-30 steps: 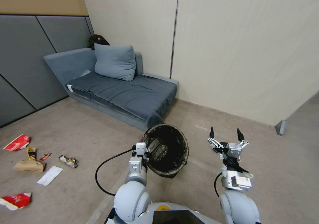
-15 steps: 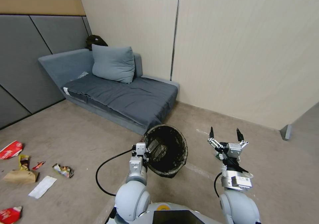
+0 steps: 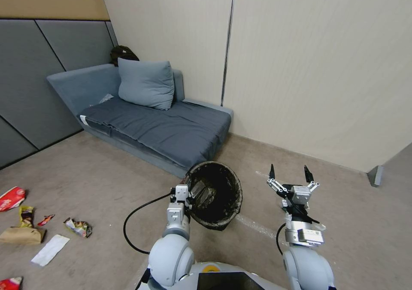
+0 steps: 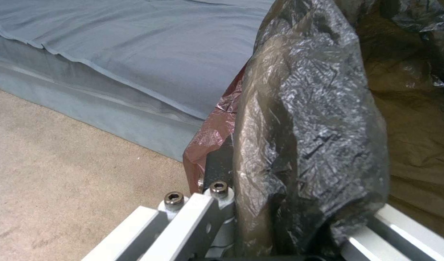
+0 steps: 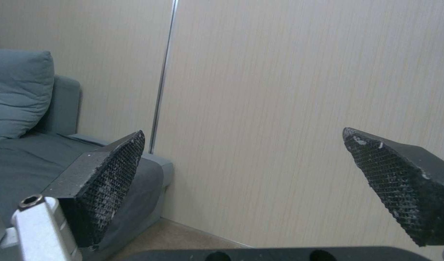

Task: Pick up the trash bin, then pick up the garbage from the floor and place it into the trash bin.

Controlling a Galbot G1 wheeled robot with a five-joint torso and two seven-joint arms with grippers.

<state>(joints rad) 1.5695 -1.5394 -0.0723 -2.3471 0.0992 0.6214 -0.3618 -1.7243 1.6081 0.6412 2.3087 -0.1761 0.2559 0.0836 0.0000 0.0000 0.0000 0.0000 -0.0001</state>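
My left gripper (image 3: 189, 194) is shut on the left rim of the trash bin (image 3: 231, 182), a small round bucket with a crinkled black liner, held off the floor and tipped with its mouth toward the camera. In the left wrist view the liner (image 4: 309, 127) is pinched between the fingers (image 4: 207, 217). My right gripper (image 3: 289, 170) is open and holds nothing, raised to the right of the bin; its black pads (image 5: 106, 181) face the wall. The garbage lies on the floor at far left: a red-and-white piece (image 3: 12, 197), crumpled brown paper (image 3: 21, 235), a white napkin (image 3: 49, 249), and snack wrappers (image 3: 77, 227).
A grey sofa (image 3: 171, 131) with a cushion (image 3: 146, 83) stands against the wall just beyond the bin. A beige panelled wall (image 3: 309, 75) runs behind and to the right. Open carpet lies between the robot and the litter.
The whole head picture has shifted: the litter and sofa sit further left in the picture than before, so the camera has moved. Both arms and the bin keep their pose.
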